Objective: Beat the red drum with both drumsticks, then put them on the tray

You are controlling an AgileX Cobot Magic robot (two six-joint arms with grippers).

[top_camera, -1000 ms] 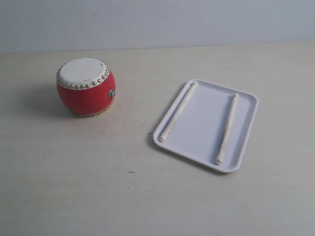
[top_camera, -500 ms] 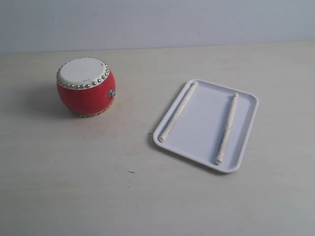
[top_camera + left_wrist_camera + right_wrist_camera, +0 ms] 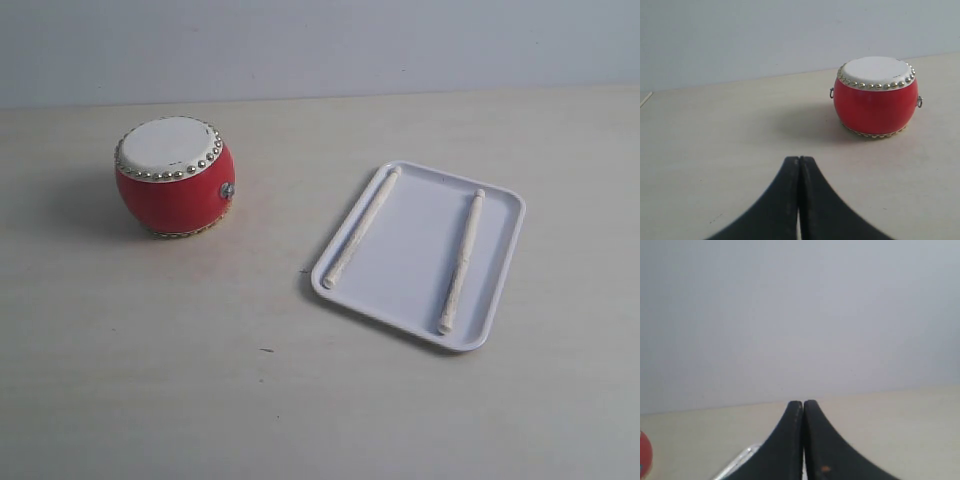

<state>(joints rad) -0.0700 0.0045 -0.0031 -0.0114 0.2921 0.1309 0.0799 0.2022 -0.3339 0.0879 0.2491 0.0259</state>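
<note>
The red drum (image 3: 176,185) with its cream skin and gold studs stands on the table at the left of the exterior view. Two pale wooden drumsticks lie on the white tray (image 3: 405,262) at the right, one along its left side (image 3: 361,228) and one along its right side (image 3: 461,261). Neither arm shows in the exterior view. In the left wrist view my left gripper (image 3: 799,159) is shut and empty, with the drum (image 3: 875,100) well beyond it. My right gripper (image 3: 803,402) is shut and empty too, held high and short of the tray (image 3: 740,460).
The pale wooden table (image 3: 200,360) runs back to a plain grey wall (image 3: 320,45). A sliver of the drum (image 3: 644,455) shows at the edge of the right wrist view.
</note>
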